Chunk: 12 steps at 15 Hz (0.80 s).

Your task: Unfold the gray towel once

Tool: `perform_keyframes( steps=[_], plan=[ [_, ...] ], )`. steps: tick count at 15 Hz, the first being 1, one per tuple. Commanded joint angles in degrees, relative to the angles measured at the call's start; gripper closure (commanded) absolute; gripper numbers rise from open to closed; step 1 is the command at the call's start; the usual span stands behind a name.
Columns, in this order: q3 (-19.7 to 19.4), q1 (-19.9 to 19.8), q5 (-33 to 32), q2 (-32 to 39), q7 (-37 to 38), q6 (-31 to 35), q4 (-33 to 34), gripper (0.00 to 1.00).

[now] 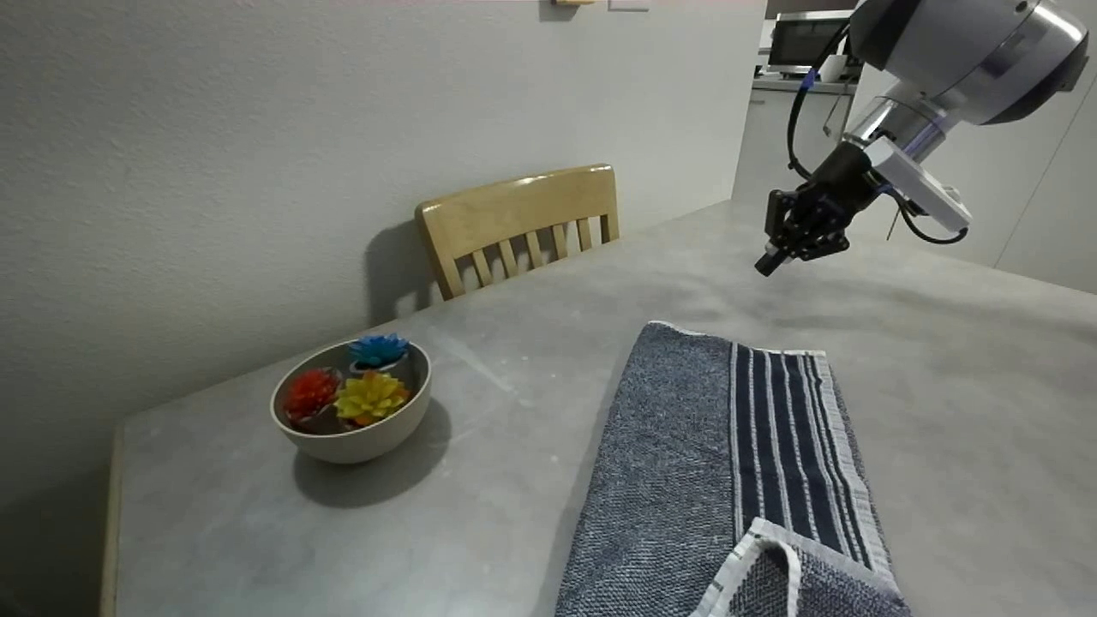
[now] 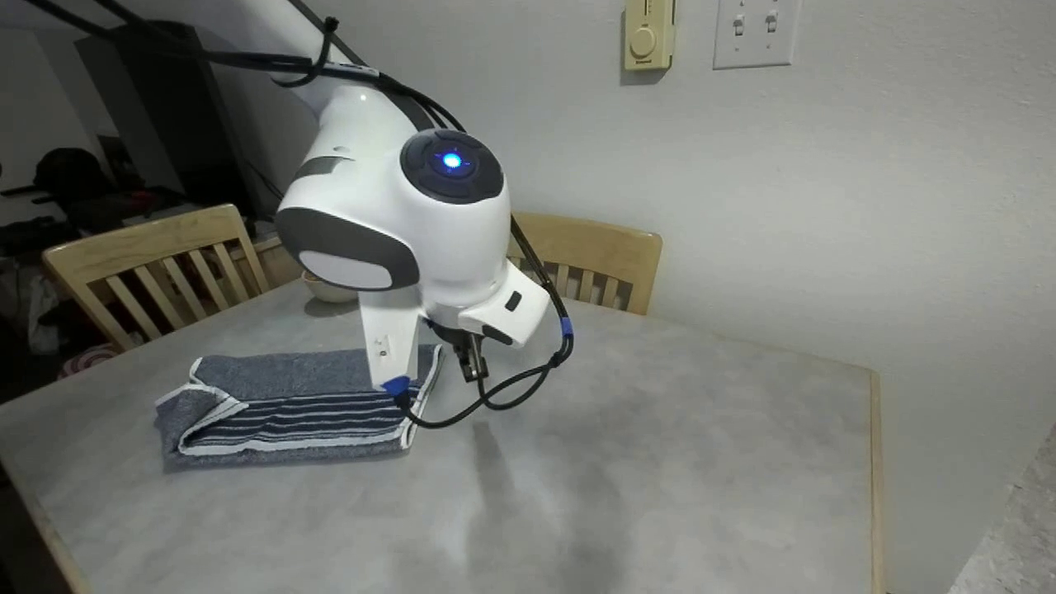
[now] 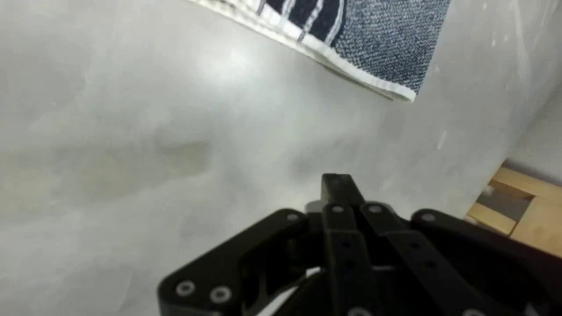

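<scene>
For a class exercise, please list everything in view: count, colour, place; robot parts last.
gray towel: one, blue-gray with dark and white stripes, on the table
table: one, pale gray, under the gray towel
bowl: one, cream, on the table
flower-like plants: three, red, yellow, blue, in the bowl
chairs: two, light wood, at the table
thermostat-like box: one, yellowish, on the wall
switch plate: one, white, beside that box
microwave: one, dark, background
dark shapes: count unclear, mostly black, background
arm: one, white and dark gray, above the table
gripper: one, black, shut, above the table
cables: several, black, along the arm
</scene>
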Motion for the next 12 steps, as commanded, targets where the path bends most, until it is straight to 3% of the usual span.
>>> perform_keyframes(
  steps=[1, 6, 12],
  plan=[
    [-2.9, 4.6, -1.7, -4.8, 1.2, -3.6, -5.9, 1.0],
    [-6.8, 11.0, -17.6, -7.5, 11.2, -15.2, -9.4, 1.0],
    [-6.7, 14.7, -29.9, -8.0, 18.2, -20.7, -9.6, 1.0]
  ],
)
